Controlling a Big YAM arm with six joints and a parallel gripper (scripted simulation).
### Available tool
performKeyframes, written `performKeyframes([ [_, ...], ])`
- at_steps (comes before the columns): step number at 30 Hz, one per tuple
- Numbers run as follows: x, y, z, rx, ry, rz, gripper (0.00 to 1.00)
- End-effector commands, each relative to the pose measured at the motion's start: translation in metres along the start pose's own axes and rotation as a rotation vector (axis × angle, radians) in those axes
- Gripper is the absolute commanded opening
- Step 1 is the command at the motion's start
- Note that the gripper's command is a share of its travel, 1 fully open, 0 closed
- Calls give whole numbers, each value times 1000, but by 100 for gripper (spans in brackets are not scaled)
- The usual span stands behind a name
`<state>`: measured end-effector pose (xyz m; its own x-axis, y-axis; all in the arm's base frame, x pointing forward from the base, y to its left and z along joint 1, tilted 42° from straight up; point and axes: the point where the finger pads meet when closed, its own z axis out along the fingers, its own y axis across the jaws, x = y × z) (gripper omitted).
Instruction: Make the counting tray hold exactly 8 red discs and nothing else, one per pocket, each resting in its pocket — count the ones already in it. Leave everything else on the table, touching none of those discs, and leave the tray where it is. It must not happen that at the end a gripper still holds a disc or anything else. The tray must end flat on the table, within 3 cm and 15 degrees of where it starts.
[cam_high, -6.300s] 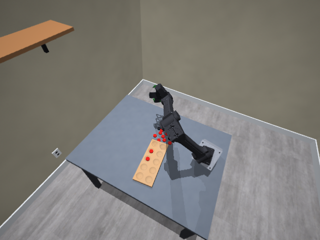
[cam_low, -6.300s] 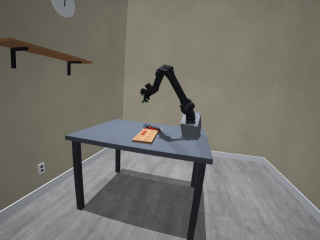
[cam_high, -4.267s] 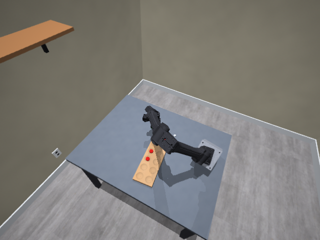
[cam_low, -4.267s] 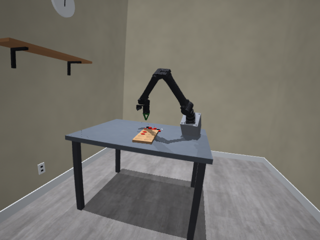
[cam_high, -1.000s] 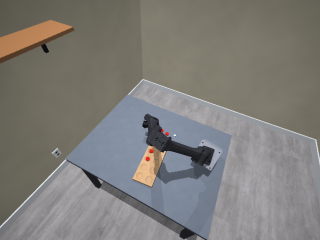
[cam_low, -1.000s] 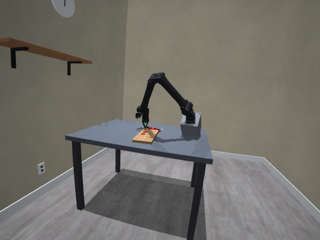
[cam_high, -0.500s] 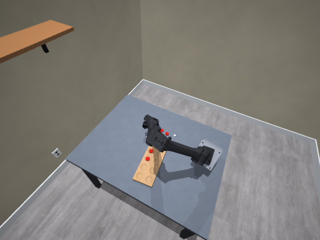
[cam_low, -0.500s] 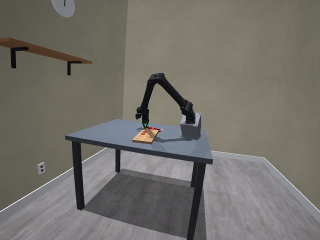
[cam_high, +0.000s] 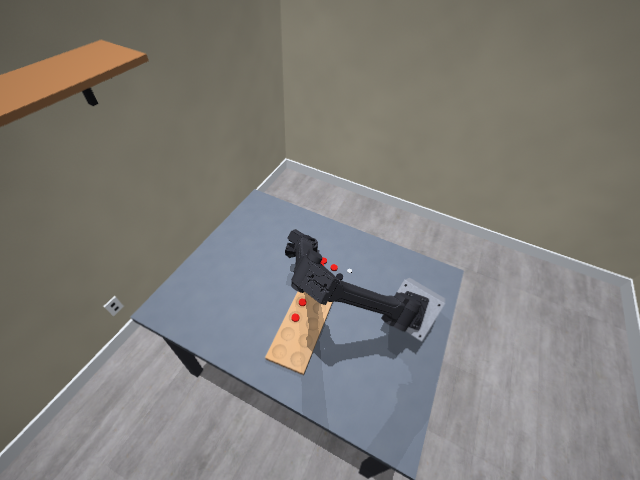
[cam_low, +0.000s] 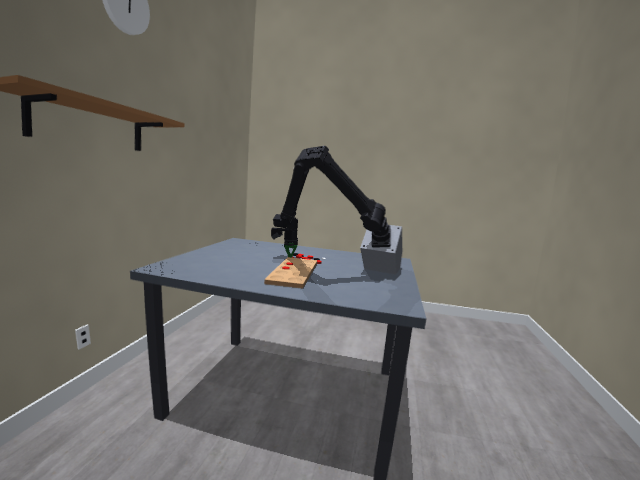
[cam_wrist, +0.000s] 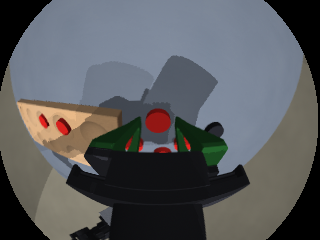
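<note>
Red and probably light, stiff and slick, the disc (cam_wrist: 158, 121) toward the tabletop's (cam_high: 248, 227) (cam_low: 206, 263) (cam_wrist: 150, 30) far edge wants a rim grip, the fingers (cam_low: 290, 250) apart, holding nothing.

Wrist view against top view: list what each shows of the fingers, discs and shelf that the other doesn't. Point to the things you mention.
Only the wrist view shows the green fingers, a red disc (cam_wrist: 158, 121) ahead of them and a black disc (cam_wrist: 215, 129). Only the top view shows the wooden shelf (cam_high: 77, 74). Both show the counting tray (cam_high: 283, 345) (cam_wrist: 107, 114) with two red discs visible in it.
</note>
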<state>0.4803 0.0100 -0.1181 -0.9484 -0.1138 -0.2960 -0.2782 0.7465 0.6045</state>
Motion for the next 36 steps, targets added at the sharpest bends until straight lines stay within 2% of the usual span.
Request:
performKeyframes([
  [1,0,1,9,-6,3,-4,46],
  [27,1,1,13,-6,3,-3,46],
  [28,1,1,13,-6,3,-3,0],
  [36,1,1,13,-6,3,-4,0],
])
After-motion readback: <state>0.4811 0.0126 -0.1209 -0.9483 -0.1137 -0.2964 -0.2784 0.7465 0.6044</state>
